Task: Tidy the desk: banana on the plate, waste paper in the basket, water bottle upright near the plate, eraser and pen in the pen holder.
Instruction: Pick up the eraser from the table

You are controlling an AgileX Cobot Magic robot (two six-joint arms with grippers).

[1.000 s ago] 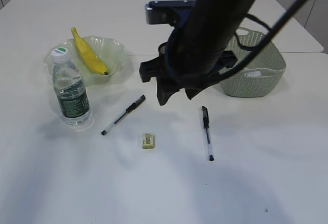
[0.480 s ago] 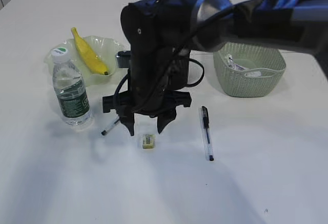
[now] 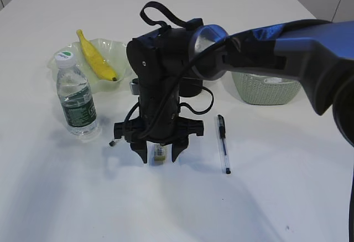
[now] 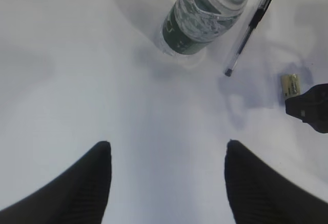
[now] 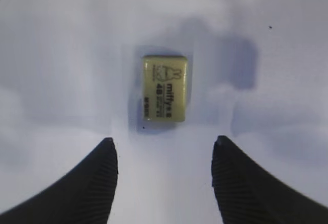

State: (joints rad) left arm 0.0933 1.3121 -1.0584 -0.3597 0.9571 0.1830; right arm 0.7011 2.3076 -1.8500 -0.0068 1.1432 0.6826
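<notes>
Your right claw (image 3: pixel 158 157) has dropped from above the pen to straddle the eraser (image 3: pixel 159 153), jaws open; left claw (image 4: pixel 166 155) also open.

Bright, even light from above washes the plain white tabletop (image 3: pixel 265 209) almost to glare, with a faint bluish cast. Shadows are soft and pale, pooling beneath the right gripper (image 3: pixel 159 158). In its wrist view the small yellowish rectangular eraser (image 5: pixel 164 87) just ahead of the black fingertips (image 5: pixel 97 167) looks slightly soft, the print blurred.
</notes>
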